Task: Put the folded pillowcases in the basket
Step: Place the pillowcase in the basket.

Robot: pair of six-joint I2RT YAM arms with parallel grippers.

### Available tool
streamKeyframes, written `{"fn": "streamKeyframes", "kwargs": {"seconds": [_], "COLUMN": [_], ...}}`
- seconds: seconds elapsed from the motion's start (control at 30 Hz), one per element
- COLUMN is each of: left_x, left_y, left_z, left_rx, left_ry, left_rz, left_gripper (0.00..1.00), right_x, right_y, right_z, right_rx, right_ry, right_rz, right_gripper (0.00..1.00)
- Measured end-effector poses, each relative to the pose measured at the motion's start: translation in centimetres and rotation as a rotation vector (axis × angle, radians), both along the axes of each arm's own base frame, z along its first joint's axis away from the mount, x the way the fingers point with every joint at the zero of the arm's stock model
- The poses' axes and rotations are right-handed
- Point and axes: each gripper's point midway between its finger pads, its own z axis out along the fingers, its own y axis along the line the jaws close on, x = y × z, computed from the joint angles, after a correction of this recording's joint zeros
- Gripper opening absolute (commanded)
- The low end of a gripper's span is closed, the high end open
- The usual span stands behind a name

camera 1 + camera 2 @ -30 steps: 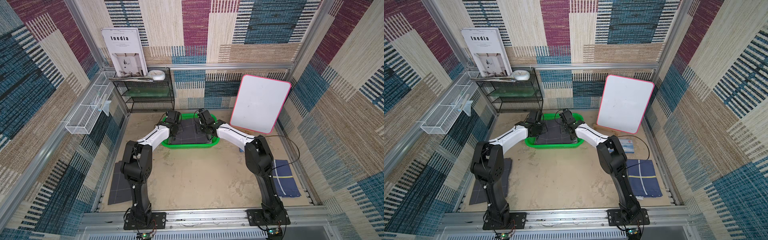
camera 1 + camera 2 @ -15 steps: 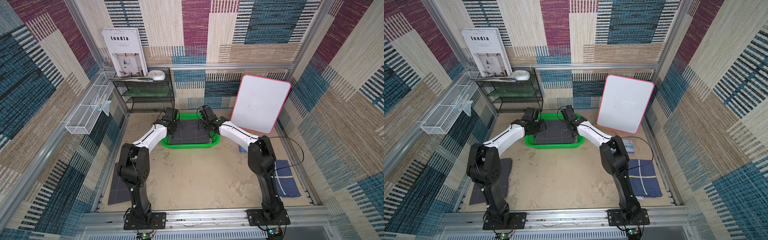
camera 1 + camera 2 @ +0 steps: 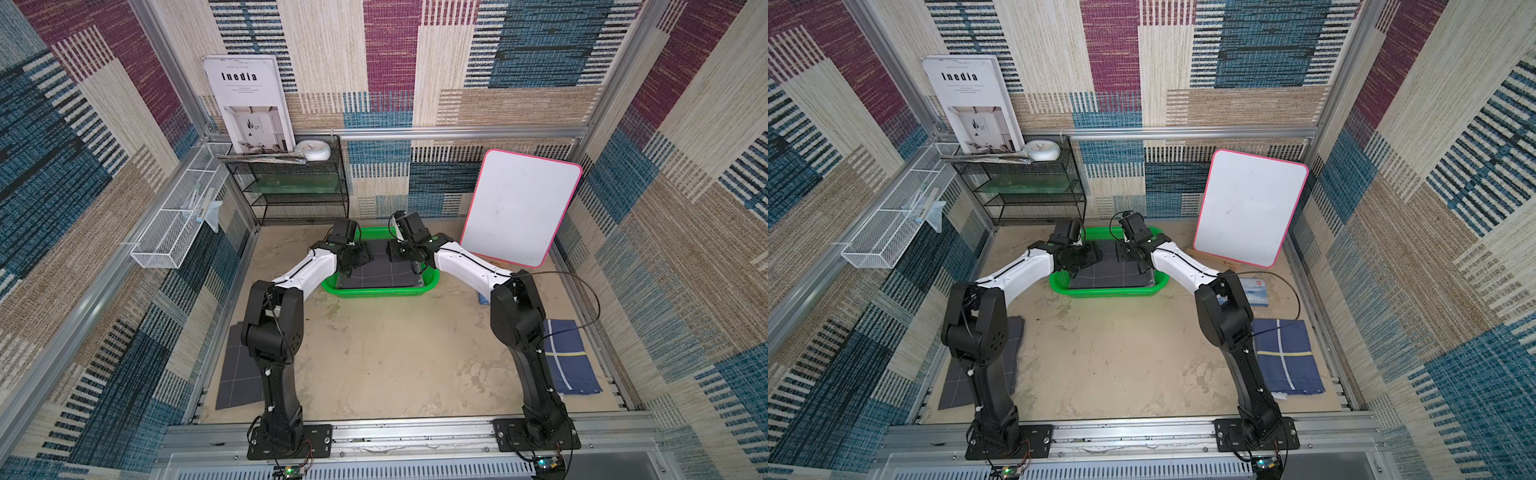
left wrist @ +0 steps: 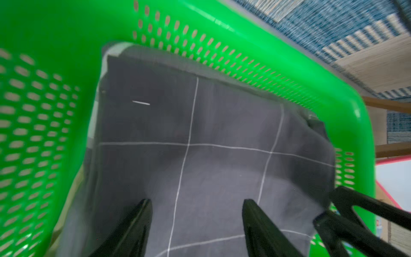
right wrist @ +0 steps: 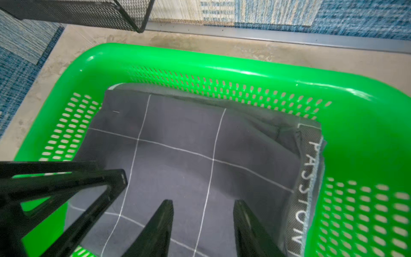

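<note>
**Grey grid pillowcase in the green basket, both grippers open over it**

Woven patchwork walls in blue, maroon and beige enclose a sandy tabletop (image 3: 395, 353). Well beyond the grippers, a white cover (image 3: 249, 104) printed "Inedia" leans on a black mesh shelf (image 3: 299, 195). Its smaller lines are too fine to read.

The folded pillowcase (image 5: 189, 144) is dark grey with thin white grid lines. A woven band (image 5: 309, 178) along one folded edge carries pale capitals beginning "PASS".

The pillowcase lies inside the basket (image 5: 222, 66), bright green with perforated walls, directly beneath both grippers. The left gripper (image 4: 198, 213) is spread wide with nothing between its fingers. The right gripper (image 5: 203, 213) is parted somewhat less and is also empty. The fingertips do not touch the cloth.
</note>
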Motion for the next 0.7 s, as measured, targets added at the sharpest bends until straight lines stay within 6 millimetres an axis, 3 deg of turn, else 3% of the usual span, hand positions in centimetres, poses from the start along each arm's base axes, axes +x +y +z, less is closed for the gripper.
{"fn": "streamKeyframes", "kwargs": {"seconds": [0.13,0.27,0.33,0.47,0.57,0.7], "left_x": [0.0,0.0,-0.2,-1.6,-4.0,-8.2], "left_y": [0.5,1.4,1.7,2.7,4.0,6.4], "left_z": [-2.4,-2.3,-1.4,1.8,4.6,6.5], "left_rx": [-0.012,-0.021,-0.019,-0.014,0.003,0.044], "left_ry": [0.054,0.057,0.047,-0.017,-0.084,-0.147], "left_rz": [0.010,0.037,0.044,0.064,0.094,0.159], "left_gripper": [0.69,0.70,0.71,0.80,0.82,0.85], "right_x": [-0.2,-0.5,-0.3,-0.8,-2.1,-4.7], "right_y": [-1.5,-4.3,-5.3,-5.2,-5.2,-6.2], "right_z": [-3.1,-4.9,-3.9,0.9,3.0,4.5], "right_rx": [-0.057,-0.082,-0.072,-0.006,0.038,0.072], "right_ry": [0.054,0.110,0.103,0.034,0.005,-0.017], "right_rz": [-0.027,-0.078,-0.097,-0.084,-0.066,-0.065], "right_gripper": [0.50,0.50,0.50,0.50,0.50,0.52]}}
